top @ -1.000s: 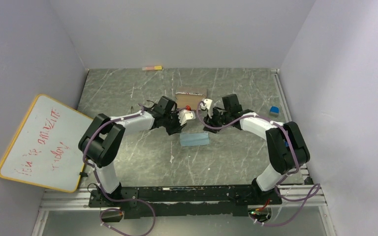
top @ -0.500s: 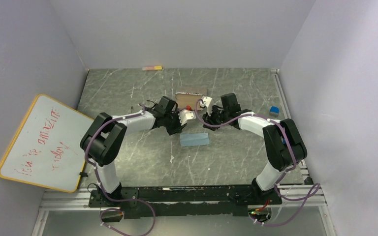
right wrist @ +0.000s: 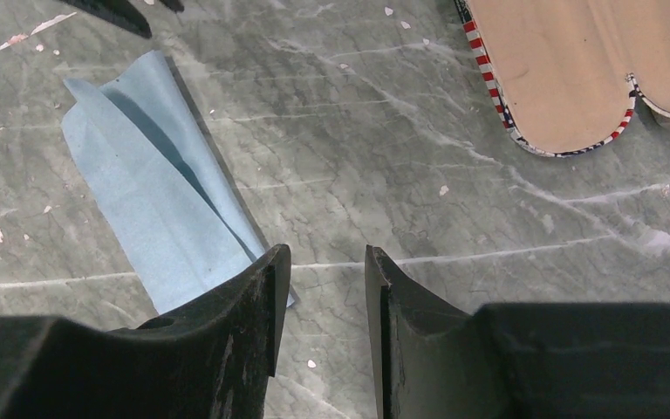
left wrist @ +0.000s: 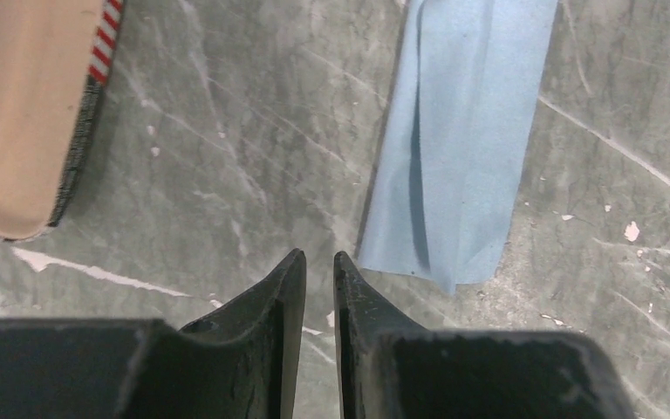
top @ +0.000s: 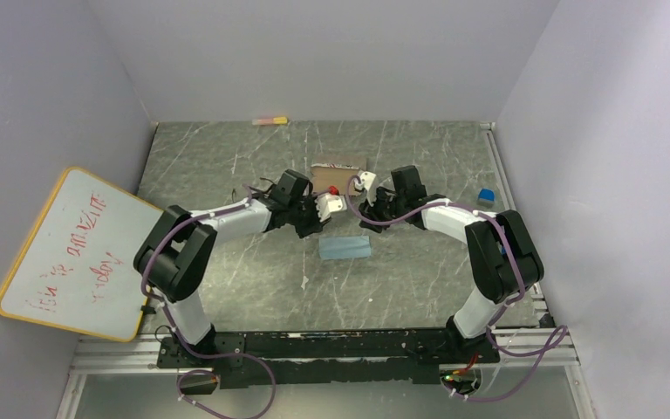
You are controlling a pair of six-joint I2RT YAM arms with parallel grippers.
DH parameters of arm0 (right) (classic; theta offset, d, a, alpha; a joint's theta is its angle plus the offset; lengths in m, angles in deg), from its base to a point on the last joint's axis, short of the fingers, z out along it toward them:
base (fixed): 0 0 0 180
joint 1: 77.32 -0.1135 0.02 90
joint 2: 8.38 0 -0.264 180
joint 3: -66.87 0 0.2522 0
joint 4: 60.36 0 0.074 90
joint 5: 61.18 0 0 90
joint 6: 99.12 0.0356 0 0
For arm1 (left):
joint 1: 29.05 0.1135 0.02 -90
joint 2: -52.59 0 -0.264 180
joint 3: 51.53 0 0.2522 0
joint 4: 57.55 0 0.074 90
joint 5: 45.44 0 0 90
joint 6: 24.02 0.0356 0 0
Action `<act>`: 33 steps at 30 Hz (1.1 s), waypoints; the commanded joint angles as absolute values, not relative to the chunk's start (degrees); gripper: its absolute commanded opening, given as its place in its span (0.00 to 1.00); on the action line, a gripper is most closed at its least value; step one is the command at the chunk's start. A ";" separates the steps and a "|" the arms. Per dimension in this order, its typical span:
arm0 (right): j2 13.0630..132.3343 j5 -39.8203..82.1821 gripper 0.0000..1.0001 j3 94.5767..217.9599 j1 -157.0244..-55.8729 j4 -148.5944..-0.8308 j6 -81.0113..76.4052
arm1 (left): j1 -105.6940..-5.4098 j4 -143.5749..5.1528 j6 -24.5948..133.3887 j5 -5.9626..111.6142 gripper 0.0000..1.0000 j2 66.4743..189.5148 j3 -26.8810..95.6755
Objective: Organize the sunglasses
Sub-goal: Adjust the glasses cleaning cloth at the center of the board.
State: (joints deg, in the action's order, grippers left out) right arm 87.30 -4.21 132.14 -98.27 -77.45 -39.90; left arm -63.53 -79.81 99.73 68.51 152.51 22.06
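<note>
Grey marble table [top: 227, 288], grey-walled booth: nearest lies 1 folded blue cloth [top: 345, 248]. Just past it hover the left gripper [left wrist: 318, 262], fingers nearly together w/ a slit, and the right gripper [right wrist: 323, 257], fingers apart, both empty; beyond, 1 tan case [top: 338, 164]. Sunglasses: 0 visible, can't tell where; prob. between grasps, so the next move needs a pair located.

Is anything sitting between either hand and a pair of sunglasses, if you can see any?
No sunglasses can be made out in any view, so I cannot tell. Both the left hand and right hand are empty over bare table, with only a folded blue cloth and a brown case nearby.
</note>
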 commanded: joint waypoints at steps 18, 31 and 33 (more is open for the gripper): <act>84.05 -4.21 0.42 132.65 -97.21 -76.28 -39.19 | -65.88 -84.52 104.04 75.31 0.23 153.47 22.10; 83.04 -5.08 0.43 133.90 -95.89 -78.75 -40.10 | -66.22 -90.99 109.34 82.20 0.23 153.96 22.70; 83.48 -5.38 0.43 134.30 -95.79 -79.24 -39.85 | -66.18 -90.78 109.46 83.05 0.23 153.48 22.38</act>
